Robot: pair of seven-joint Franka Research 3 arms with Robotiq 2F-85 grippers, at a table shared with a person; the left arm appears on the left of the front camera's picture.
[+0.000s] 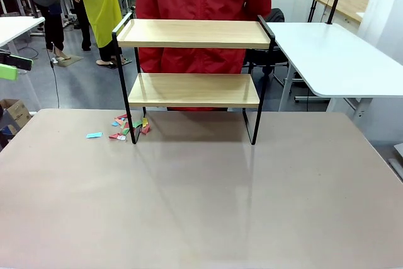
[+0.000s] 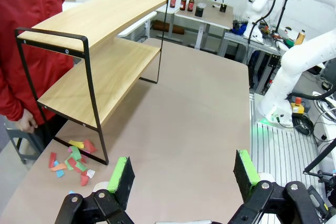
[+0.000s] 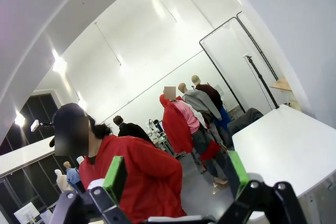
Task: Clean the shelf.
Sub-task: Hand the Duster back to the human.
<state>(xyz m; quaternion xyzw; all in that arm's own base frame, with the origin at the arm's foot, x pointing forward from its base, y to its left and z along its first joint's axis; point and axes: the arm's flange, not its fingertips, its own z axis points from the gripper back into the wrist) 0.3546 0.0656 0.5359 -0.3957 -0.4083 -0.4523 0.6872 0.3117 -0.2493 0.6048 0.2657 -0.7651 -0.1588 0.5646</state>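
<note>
Both grippers, left (image 2: 184, 174) and right (image 3: 176, 174), we find released, holding nothing. Our shelf (image 1: 194, 61) has bare boards; coloured paper scraps (image 1: 126, 127) litter the table (image 1: 201, 206) around its left legs.

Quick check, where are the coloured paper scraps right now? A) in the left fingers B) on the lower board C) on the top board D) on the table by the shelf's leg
D: the coloured scraps lie on the table around the foot of one leg of the shelf, both boards look bare, and the left gripper is open with nothing between its fingers.
</note>
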